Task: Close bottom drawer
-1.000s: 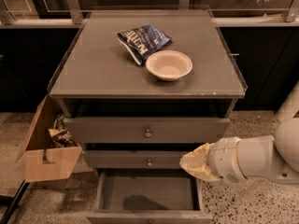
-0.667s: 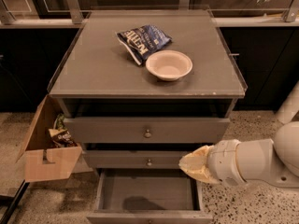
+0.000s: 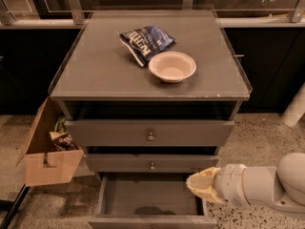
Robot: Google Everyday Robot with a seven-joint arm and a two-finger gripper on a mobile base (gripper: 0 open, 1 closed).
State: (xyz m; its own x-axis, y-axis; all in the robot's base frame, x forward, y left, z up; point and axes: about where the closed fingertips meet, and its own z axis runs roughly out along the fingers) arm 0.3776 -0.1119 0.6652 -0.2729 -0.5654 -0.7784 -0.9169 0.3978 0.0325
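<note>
The bottom drawer (image 3: 143, 195) of the grey-brown cabinet is pulled far out. Its inside is bare, and its front runs along the lower edge of the view, so the knob does not show. My gripper (image 3: 203, 185), cream-tipped on a white arm, reaches in from the right. It hovers over the drawer's right side wall, near its back right corner and just below the middle drawer (image 3: 151, 164). It holds nothing that I can see.
The top drawer (image 3: 150, 133) stands slightly out. A blue snack bag (image 3: 145, 41) and a white bowl (image 3: 172, 66) lie on the cabinet top. An open cardboard box (image 3: 47, 163) with packets sits on the floor at the left. Dark cabinets stand behind.
My gripper has dropped lower, from level with the middle drawer down to the open bottom drawer's right side. The drawer has not moved.
</note>
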